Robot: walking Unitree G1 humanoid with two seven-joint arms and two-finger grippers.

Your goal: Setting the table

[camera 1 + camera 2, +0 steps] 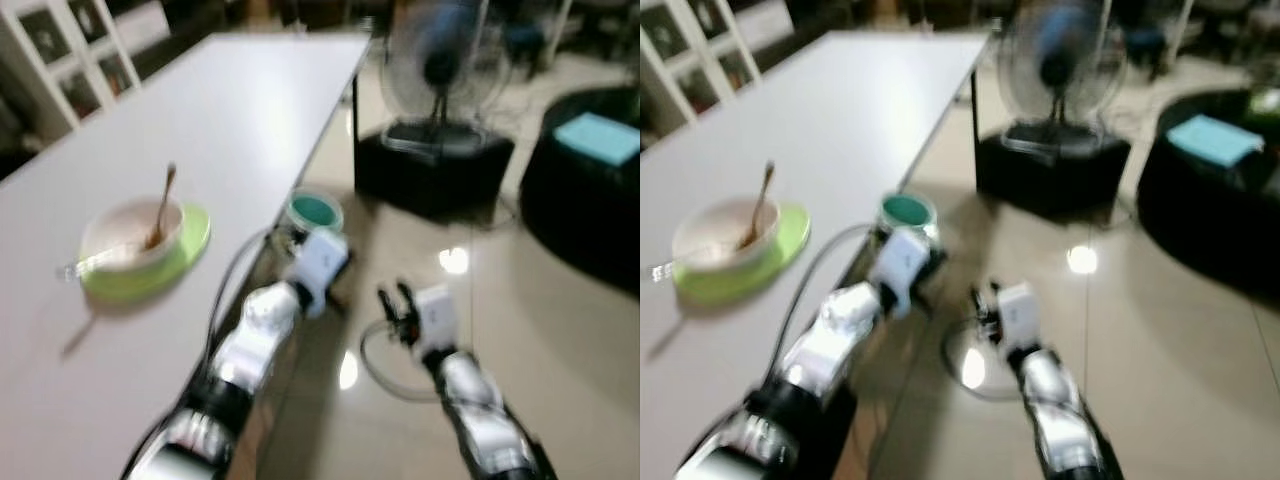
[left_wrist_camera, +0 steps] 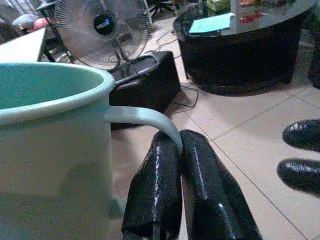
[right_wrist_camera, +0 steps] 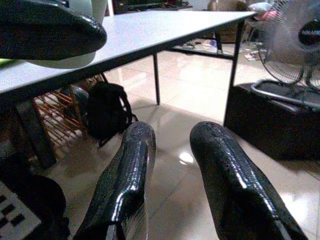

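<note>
A pale green mug (image 1: 315, 211) hangs just off the white table's (image 1: 220, 110) right edge, above the floor. My left gripper (image 2: 181, 137) is shut on the mug's handle (image 2: 145, 118), and the mug's body (image 2: 50, 150) shows close up in the left wrist view. On the table, to the left, a cream bowl (image 1: 130, 235) sits on a green plate (image 1: 195, 240) with a spoon (image 1: 163, 205) leaning in it. My right gripper (image 1: 397, 305) hangs over the tiled floor, open with nothing between its fingers (image 3: 132, 165).
A standing fan (image 1: 440, 70) on a black box (image 1: 430, 170) is beyond the table's corner. At the right stands a round black table (image 1: 590, 200) with a teal sheet (image 1: 598, 137). A white shelf (image 1: 60, 50) is at the far left; a black backpack (image 3: 107, 112) lies under the table.
</note>
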